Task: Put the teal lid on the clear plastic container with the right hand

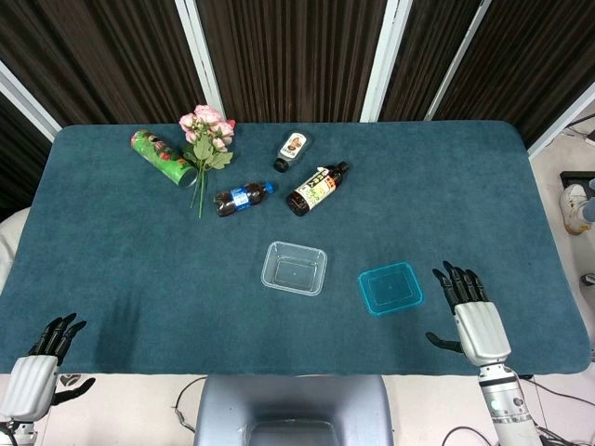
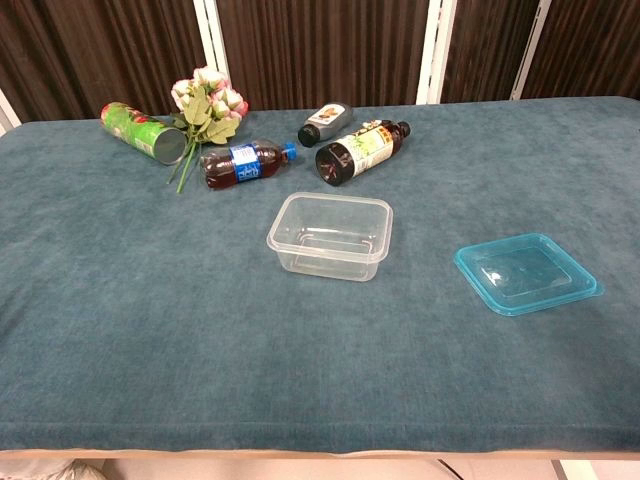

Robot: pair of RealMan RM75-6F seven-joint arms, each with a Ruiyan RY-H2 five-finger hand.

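Note:
The teal lid [image 1: 390, 288] [image 2: 527, 272] lies flat on the table, to the right of the clear plastic container [image 1: 295, 268] [image 2: 331, 236], which stands open and empty near the middle. My right hand [image 1: 472, 316] hovers over the table's front right edge, just right of the lid, fingers spread and holding nothing. My left hand [image 1: 42, 367] hangs off the front left corner, also open and empty. Neither hand shows in the chest view.
At the back left lie a green can [image 1: 163, 157], a bunch of pink flowers [image 1: 207, 139], a small cola bottle [image 1: 244, 197], a dark bottle with a yellow-green label [image 1: 316, 189] and a small dark jar [image 1: 292, 150]. The blue table cloth [image 1: 446, 186] covers the whole top.

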